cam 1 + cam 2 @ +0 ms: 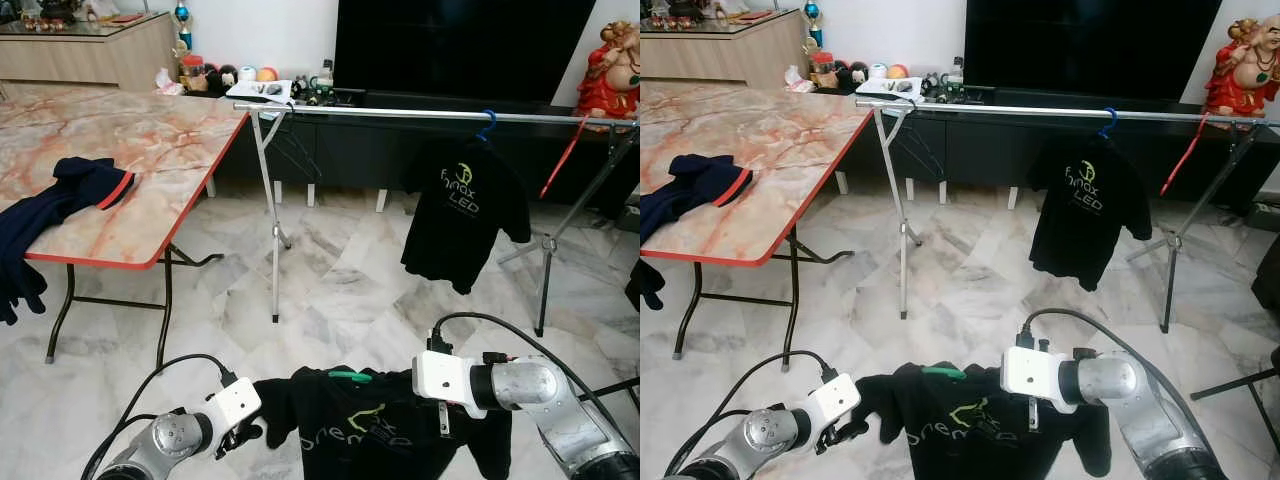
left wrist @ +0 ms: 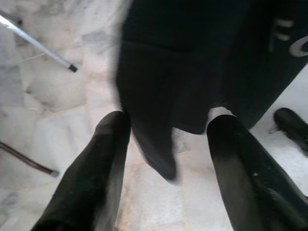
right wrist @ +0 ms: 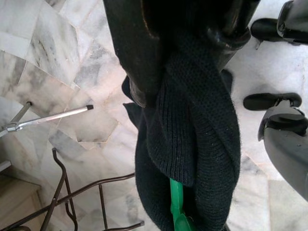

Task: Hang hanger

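Low in front of the robot, between both arms: a black shirt [image 1: 375, 425] with pale lettering, on a green hanger [image 1: 350, 377], hook visible at the collar, above the marble floor [image 1: 330, 290].

At the right shoulder of the shirt: right claw [image 3: 192, 82], clenched on a thick fold of the black knit fabric, fingers [image 3: 130, 53] pressed tight against the cloth on both sides. Just under the bunched fabric, a piece of the green hanger.

At the left sleeve: left claw [image 2: 168, 139], spread wide, released. Fingers [image 2: 103, 163] on either side of the sleeve end, which hangs down in the gap between them; contact with the cloth cannot be told, the sleeve being blurred.

Further ahead, across the room: a metal clothes rail [image 1: 430, 115] on thin folding legs. On the rail, a second black shirt [image 1: 465, 210] on a blue hanger [image 1: 487, 124], and more to the right a red hanger [image 1: 565, 155]. Well apart from the rail, the shirt in the claws.

On the left: a marble-pattern worktop [image 1: 150, 160] with red edge, carrying a dark blue garment [image 1: 60, 200] with a red stripe, partly over the edge. Behind the rail, a large dark screen [image 1: 465, 45] on a low cabinet.
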Robot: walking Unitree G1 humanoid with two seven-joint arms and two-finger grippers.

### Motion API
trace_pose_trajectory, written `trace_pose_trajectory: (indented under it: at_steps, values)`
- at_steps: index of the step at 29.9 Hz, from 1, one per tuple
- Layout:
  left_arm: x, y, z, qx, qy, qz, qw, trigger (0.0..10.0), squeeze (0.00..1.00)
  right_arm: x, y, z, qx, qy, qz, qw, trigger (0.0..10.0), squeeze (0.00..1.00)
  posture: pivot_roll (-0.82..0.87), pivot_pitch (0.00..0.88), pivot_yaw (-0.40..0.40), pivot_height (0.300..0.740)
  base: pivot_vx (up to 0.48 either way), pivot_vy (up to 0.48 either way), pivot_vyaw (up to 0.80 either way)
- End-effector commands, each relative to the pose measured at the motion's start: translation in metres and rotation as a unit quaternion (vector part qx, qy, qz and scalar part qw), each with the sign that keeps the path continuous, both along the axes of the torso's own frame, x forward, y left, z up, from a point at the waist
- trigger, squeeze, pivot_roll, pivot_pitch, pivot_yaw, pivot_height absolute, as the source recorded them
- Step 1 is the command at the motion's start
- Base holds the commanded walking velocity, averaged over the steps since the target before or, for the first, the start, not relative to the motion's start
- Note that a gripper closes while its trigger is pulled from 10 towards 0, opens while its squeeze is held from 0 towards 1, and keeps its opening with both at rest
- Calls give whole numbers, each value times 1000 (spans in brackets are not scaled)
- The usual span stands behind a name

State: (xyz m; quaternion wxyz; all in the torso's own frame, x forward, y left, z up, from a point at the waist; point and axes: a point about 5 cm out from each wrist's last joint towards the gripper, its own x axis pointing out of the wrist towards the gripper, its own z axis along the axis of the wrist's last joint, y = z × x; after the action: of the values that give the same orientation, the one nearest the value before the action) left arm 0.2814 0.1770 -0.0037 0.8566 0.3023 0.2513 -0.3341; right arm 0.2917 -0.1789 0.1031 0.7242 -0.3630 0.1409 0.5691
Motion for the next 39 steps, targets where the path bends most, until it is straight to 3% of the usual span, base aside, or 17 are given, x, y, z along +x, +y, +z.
trace_pose_trajectory:
  at_steps: [1, 6, 7, 21, 22, 23, 24, 25, 39]
  values:
    - [1, 3, -1, 19, -1, 3, 1000, 10000, 1000, 0, 1, 8, 1, -13, 12, 1000, 10000, 0, 93, 0, -26, 740, 0, 0, 0]
    - [2, 6, 0, 21, -8, 25, 999, 10000, 1000, -1, 1, 10, 1, -14, 12, 1000, 10000, 0, 93, 0, -26, 740, 0, 0, 0]
    - [2, 6, -1, 20, -6, 25, 999, 10000, 31, -1, 1, 11, 2, -15, 12, 1000, 10000, 0, 93, 0, -26, 740, 0, 0, 0]
    - [0, -8, -3, -3, 13, 5, 1000, 10000, 0, -6, 13, 22, 22, -15, 41, 999, 10000, 0, 87, 8, -26, 740, 0, 0, 0]
    - [0, -8, -3, -5, 12, 6, 1000, 5294, 0, -6, 12, 23, 22, -16, 41, 999, 10000, 0, 87, 8, -26, 740, 0, 0, 0]
    - [0, -8, -3, -6, 12, 6, 1000, 5294, 0, -6, 12, 24, 22, -16, 41, 999, 10000, 0, 87, 8, -26, 740, 0, 0, 0]
    - [0, -9, -3, -8, 12, 7, 1000, 353, 0, -6, 12, 24, 22, -16, 41, 999, 10000, 0, 87, 8, -26, 740, 0, 0, 0]
    - [0, -9, -3, -10, 13, 8, 1000, 0, 0, -6, 12, 24, 22, -17, 40, 999, 10000, 0, 87, 8, -26, 740, 0, 0, 0]
    - [0, -11, -3, -18, 18, 5, 1000, 0, 0, -2, 14, 28, 30, -30, 29, 999, 10000, 0, 85, 12, -25, 740, 0, 0, 0]
